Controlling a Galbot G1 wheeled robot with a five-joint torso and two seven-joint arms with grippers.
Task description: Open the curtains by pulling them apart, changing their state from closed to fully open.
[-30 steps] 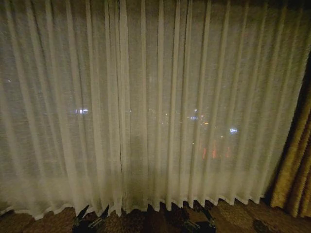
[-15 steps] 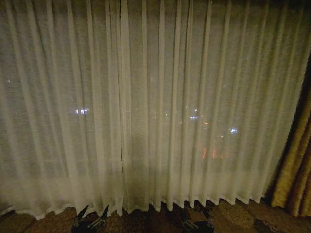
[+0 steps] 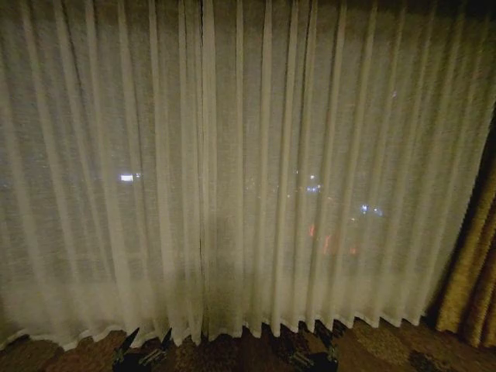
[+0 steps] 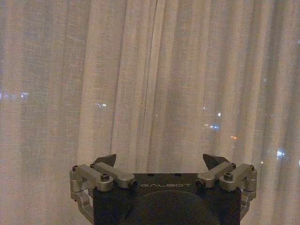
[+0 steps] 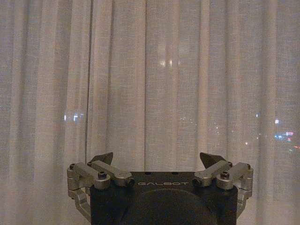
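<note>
Sheer cream curtains [image 3: 248,178] fully closed, left pincer [image 3: 144,346] and right pincer [image 3: 314,353] both spread wide, low, clear of fabric: risk of grabbing away from the seam [image 3: 203,194] and dragging one panel.

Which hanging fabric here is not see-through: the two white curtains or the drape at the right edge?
The gold-brown drape at the far right. City lights shine through the white curtains, but nothing shows through the drape.

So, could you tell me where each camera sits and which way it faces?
Head view: high, facing the closed curtains; left gripper and right gripper low, short of them.
Left wrist view: behind the open left gripper, facing the curtains' seam.
Right wrist view: behind the open right gripper, facing the pleats.
All share the seam.
</note>
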